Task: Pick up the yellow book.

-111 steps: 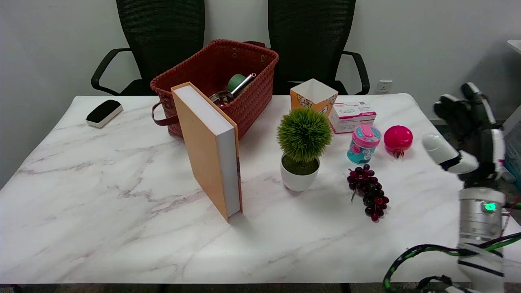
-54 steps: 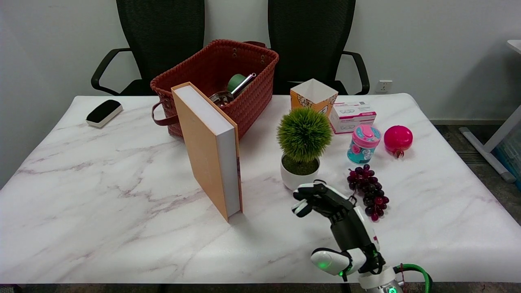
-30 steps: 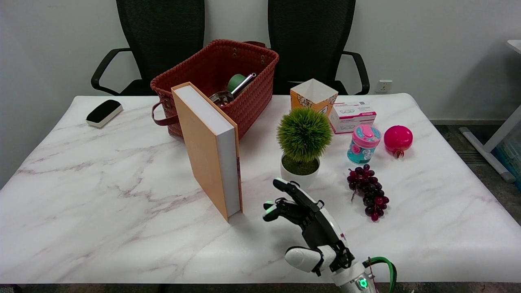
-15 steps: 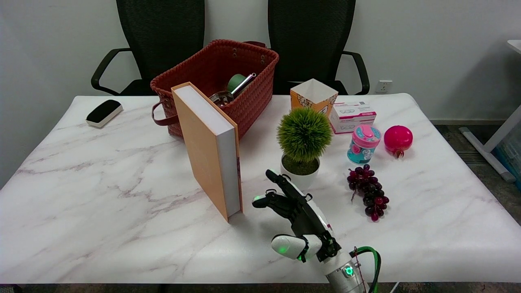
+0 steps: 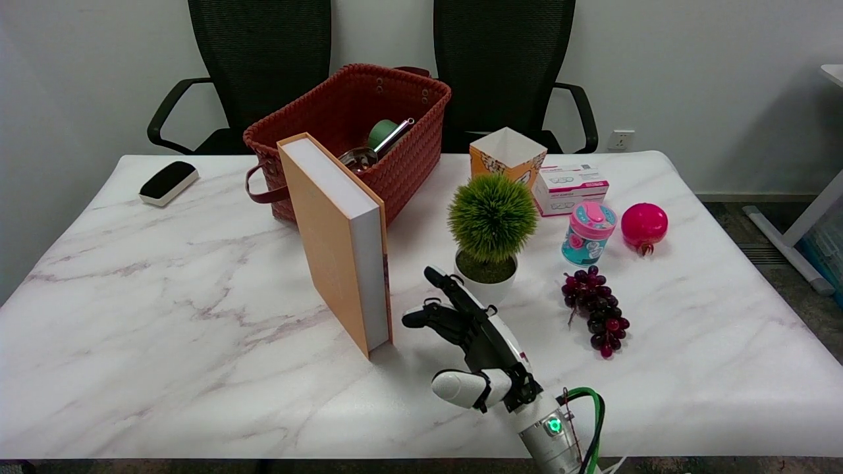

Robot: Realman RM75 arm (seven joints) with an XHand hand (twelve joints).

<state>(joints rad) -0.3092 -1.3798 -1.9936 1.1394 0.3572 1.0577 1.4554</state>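
While near yellow book, right hand empty; box label illegible.

right hand: black many-fingered unit with a white panel along its back carrying a small red marking. thumb section is a rounded white shell. wrist: silver-grey cylindrical housing fitted with a lit green indicator. cables: one green and one black, looped beside the wrist, with a thin red wire alongside.
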